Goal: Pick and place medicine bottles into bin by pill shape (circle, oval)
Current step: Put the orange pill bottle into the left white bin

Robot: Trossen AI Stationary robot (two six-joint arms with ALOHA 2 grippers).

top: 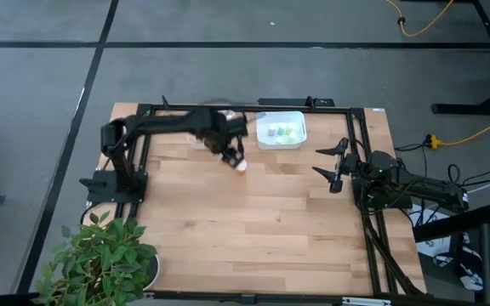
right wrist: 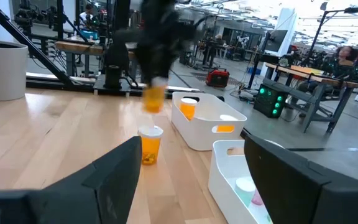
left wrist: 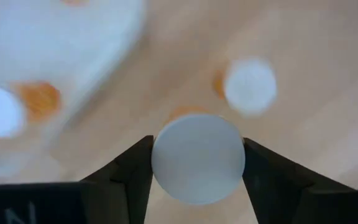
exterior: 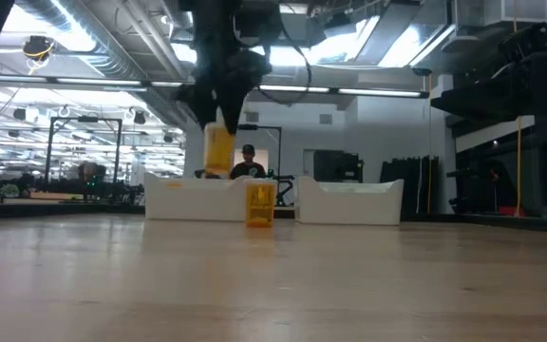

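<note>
- An orange medicine bottle (exterior: 259, 204) with a white cap stands alone on the wooden worktop (top: 253, 221), in front of two white bins.
- The left gripper (left wrist: 197, 163) has its jaws clamped on the white cap of a second orange bottle (exterior: 218, 150), lifted clear of the worktop, just above and beside the standing one.
- Behind, one bin (right wrist: 205, 119) holds orange bottles; the other bin (top: 281, 131) holds pale green ones.
- The right gripper (top: 333, 167) waits well apart, jaws spread and holding nothing.
- A potted plant (top: 100, 259) fills the worktop's near corner on the left arm's side.

Light wood table (top: 262, 221): two white bins (top: 281, 131) side by side at far edge, one orange bottle (exterior: 259, 204) standing just before them, potted plant (top: 100, 255) at near-left corner.
</note>
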